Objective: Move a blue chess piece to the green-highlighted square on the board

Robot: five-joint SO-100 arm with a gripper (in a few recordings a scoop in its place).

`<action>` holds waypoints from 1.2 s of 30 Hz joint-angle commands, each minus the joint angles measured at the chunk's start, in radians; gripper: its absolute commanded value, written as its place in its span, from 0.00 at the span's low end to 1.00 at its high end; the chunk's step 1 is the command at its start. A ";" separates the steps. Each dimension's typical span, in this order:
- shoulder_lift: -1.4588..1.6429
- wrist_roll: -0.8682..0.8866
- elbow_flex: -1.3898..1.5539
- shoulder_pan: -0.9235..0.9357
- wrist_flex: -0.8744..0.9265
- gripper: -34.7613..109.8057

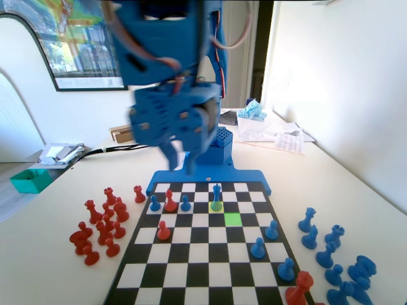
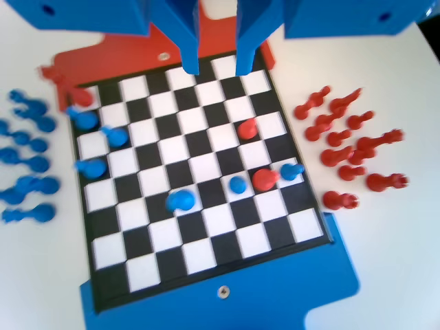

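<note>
Blue arm raised above the black-and-white chequered board (image 1: 191, 254).

In the fixed view we see the slender blue pointed piece (image 1: 217, 196) on the paler yellow-green square, just beside the bright green square (image 1: 233, 219). In the wrist view, our gripper (image 2: 216, 65) hangs parted, holding nothing.

My arm (image 1: 168, 70) was all bright blue printed plastic, boxy segments stacked on a blue base (image 1: 219, 159) with a perforated block on top. Thin white, red and black wires looped along the upper links. The wrist housing showed small dark screw holes. The gripper (image 2: 216, 65) ended in two narrow, tapered blue fingers (image 2: 189, 51), same plastic, flanked by flat blue plates with dark round holes.
</note>
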 commanded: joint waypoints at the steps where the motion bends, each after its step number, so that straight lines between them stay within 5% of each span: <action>1: 0.175 0.025 0.133 -0.077 -0.035 0.32; 15: 0.299 0.040 0.549 -0.176 -0.261 0.33; 36: 0.298 0.063 0.673 -0.212 -0.445 0.33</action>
